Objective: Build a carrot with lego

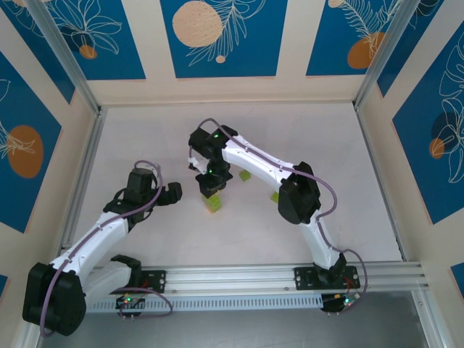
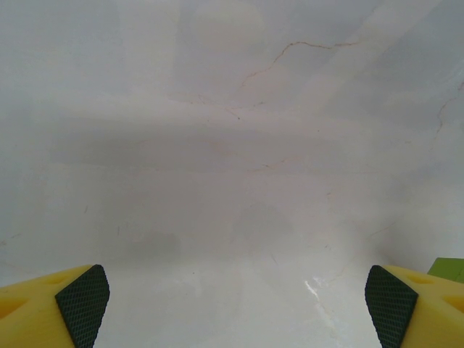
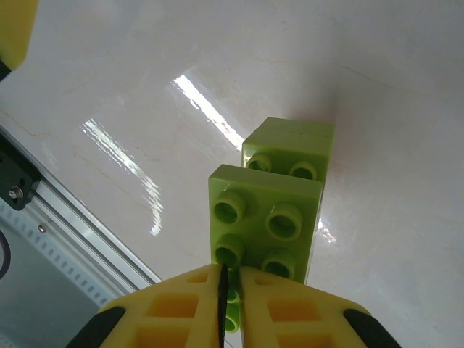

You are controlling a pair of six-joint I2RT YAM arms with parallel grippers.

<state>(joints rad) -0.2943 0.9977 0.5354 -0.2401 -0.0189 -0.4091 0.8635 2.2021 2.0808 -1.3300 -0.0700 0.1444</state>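
The carrot (image 1: 213,204) stands mid-table as a small lime-green stack with a hint of orange low down. In the right wrist view it is a stepped lime-green body: a four-stud brick (image 3: 264,225) with another brick (image 3: 290,148) a step beyond it. My right gripper (image 1: 212,188) hangs directly over the stack. Its yellow fingers (image 3: 286,304) are shut together at the near edge of the four-stud brick, and a green stud peeks through the slit between them (image 3: 230,274). My left gripper (image 1: 174,193) is open just left of the carrot, its pads (image 2: 83,301) wide apart over bare table.
Two loose lime-green lego bricks lie right of the carrot, one (image 1: 245,175) in front of the right forearm and one (image 1: 275,196) by its elbow. A green sliver (image 2: 451,268) shows at the left wrist view's right edge. An aluminium rail (image 1: 239,279) runs along the near edge.
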